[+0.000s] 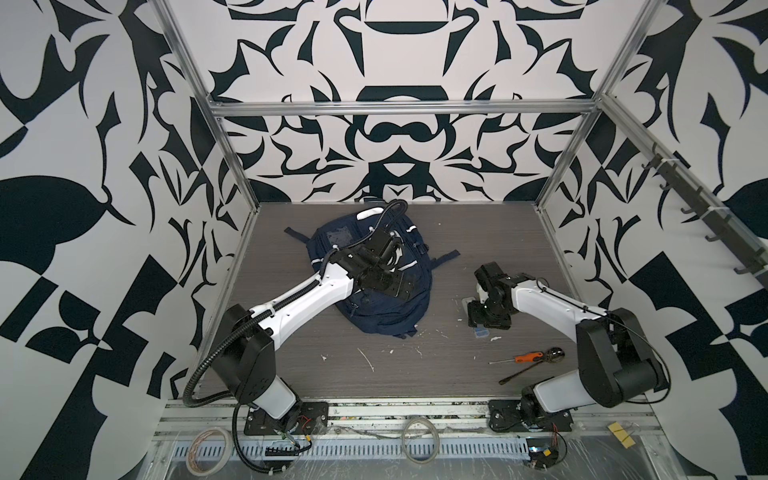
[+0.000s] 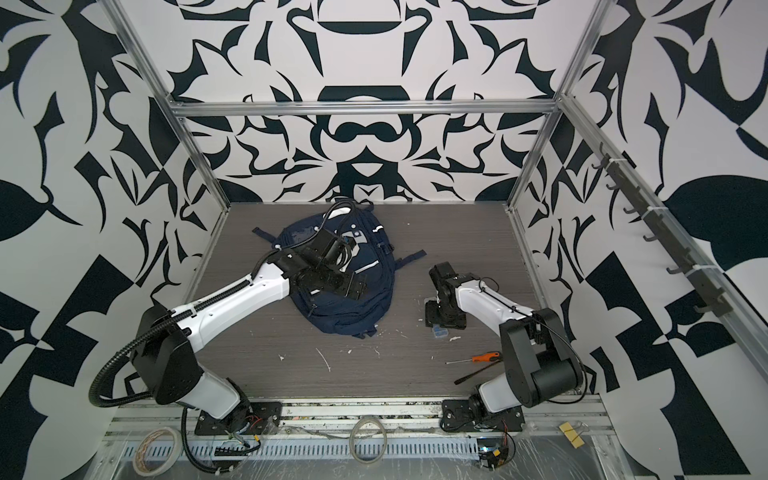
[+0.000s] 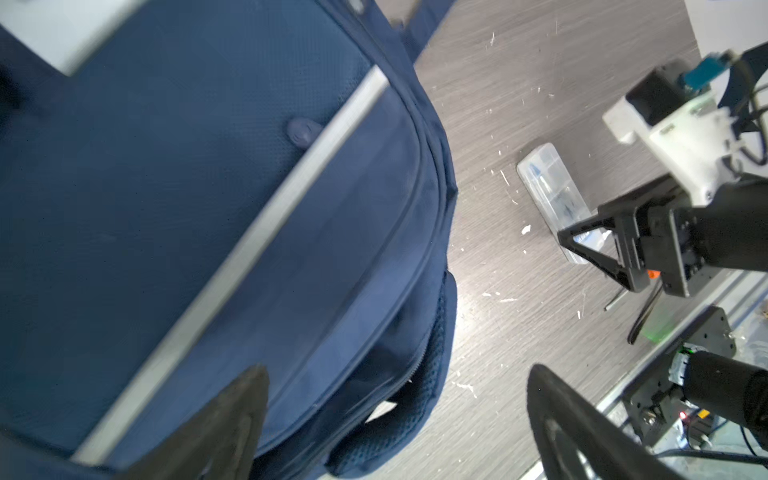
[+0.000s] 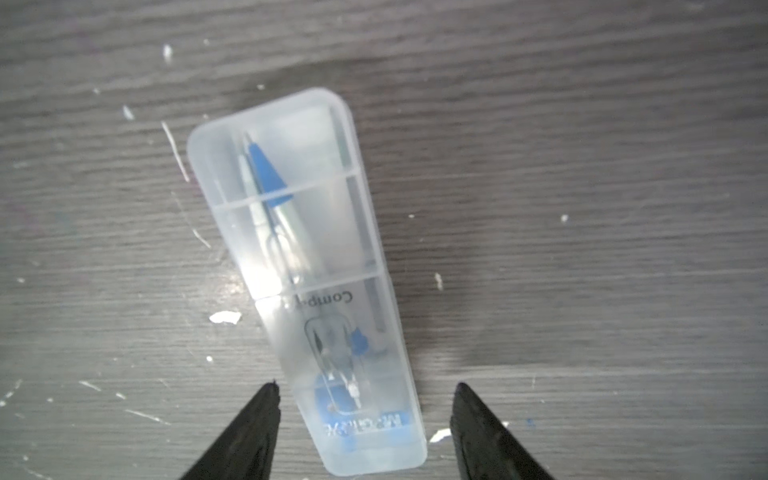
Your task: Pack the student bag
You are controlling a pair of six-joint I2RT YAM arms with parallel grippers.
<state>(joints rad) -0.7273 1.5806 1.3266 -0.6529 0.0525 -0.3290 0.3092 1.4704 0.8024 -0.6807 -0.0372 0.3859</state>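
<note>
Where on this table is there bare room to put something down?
The widest bare stretch of table is the front middle, between the backpack and the front rail. Another lies at the back right, behind the right arm. The front right is crowded: clear case under the right gripper, and an orange screwdriver.

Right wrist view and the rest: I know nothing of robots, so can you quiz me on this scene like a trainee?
1. True or false: the right gripper is shut on the clear case.
2. Which tool has an orange handle? A) screwdriver B) scissors C) brush
3. Fill in: the left gripper hovers open over the ____.
Key: 1 false, its jaws stand open astride the case; 2 A; 3 bag.
</note>
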